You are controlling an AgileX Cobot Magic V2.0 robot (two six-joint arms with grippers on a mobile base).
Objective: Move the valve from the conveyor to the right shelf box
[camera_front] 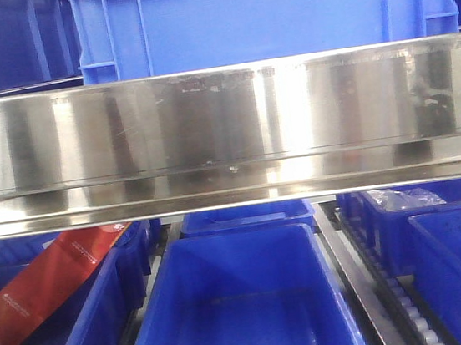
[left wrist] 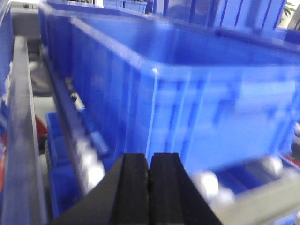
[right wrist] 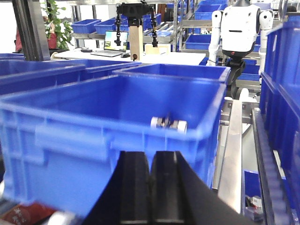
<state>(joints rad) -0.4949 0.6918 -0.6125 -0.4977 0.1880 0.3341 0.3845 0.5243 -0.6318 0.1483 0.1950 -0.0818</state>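
Right hand (right wrist: pixel 150 187): black fingers pressed together, nothing between them. At 12 o'clock just beyond it, a blue box (right wrist: pixel 108 126); a small white-capped valve (right wrist: pixel 168 124) lies inside behind the near rim. White robot (right wrist: pixel 240 28) well beyond at 1 o'clock.

Left hand (left wrist: pixel 149 187): fingers also pressed together, holding nothing, facing the same blue bin (left wrist: pixel 197 103) on rollers (left wrist: pixel 206 183).

Front view: steel shelf rail (camera_front: pixel 225 131), open blue tub (camera_front: pixel 238 306) below at 6 o'clock.

A steel beam (camera_front: pixel 225 131) blocks most of the front view, the left wrist view's blue crate (left wrist: pixel 187 93) is motion-blurred, and the white-ended part (right wrist: pixel 168 124) inside the right-view crate (right wrist: pixel 108 126) is too small to identify.
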